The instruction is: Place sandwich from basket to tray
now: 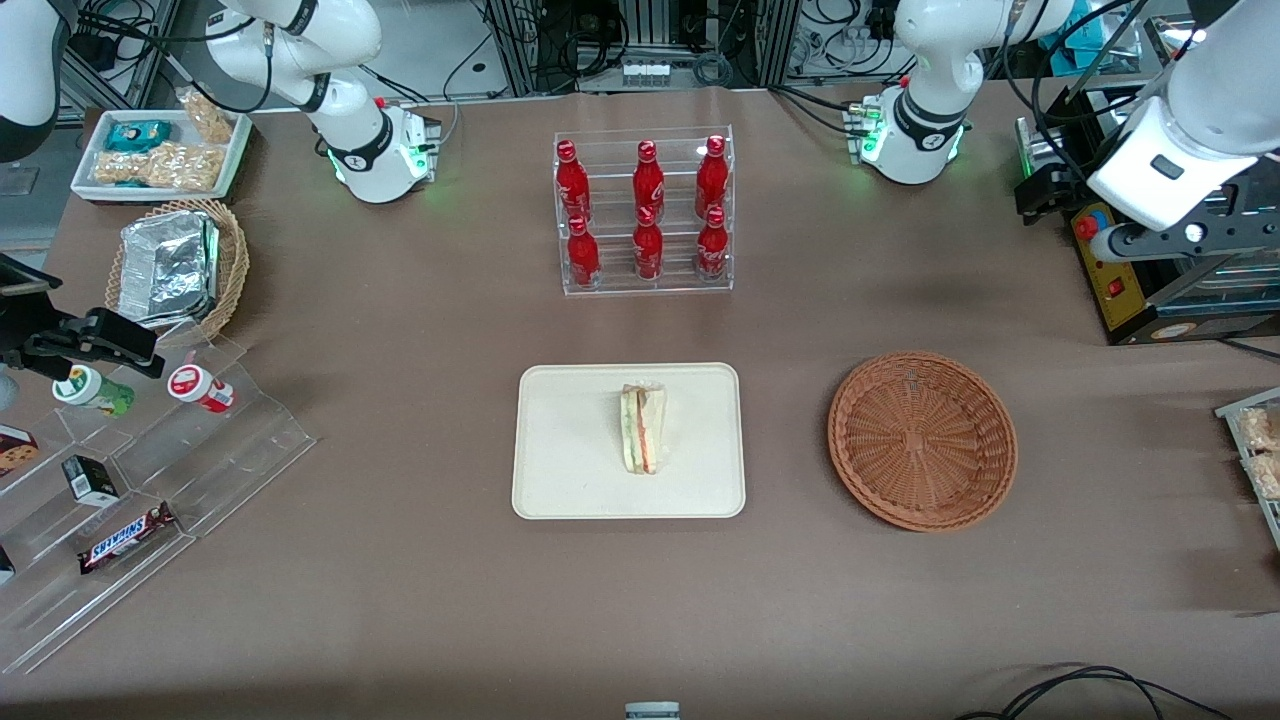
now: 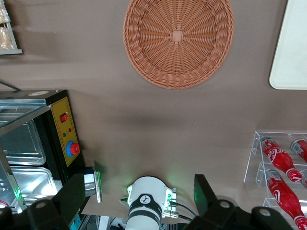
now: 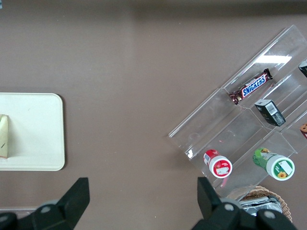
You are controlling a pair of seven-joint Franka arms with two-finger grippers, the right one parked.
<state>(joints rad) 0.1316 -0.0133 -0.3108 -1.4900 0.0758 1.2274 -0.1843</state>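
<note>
The sandwich lies on the cream tray, about at its middle, filling edge up. The reddish-brown wicker basket stands empty beside the tray, toward the working arm's end. My left gripper is open and holds nothing. Its two dark fingers are spread wide, high above the table and farther from the front camera than the basket. The arm's white wrist hangs over a black toaster oven. A corner of the tray shows in the left wrist view.
A clear rack of red bottles stands farther back than the tray. A black toaster oven with a yellow panel sits near the working arm's base. Clear snack shelves, a foil container in a tan basket and a white snack tray lie toward the parked arm's end.
</note>
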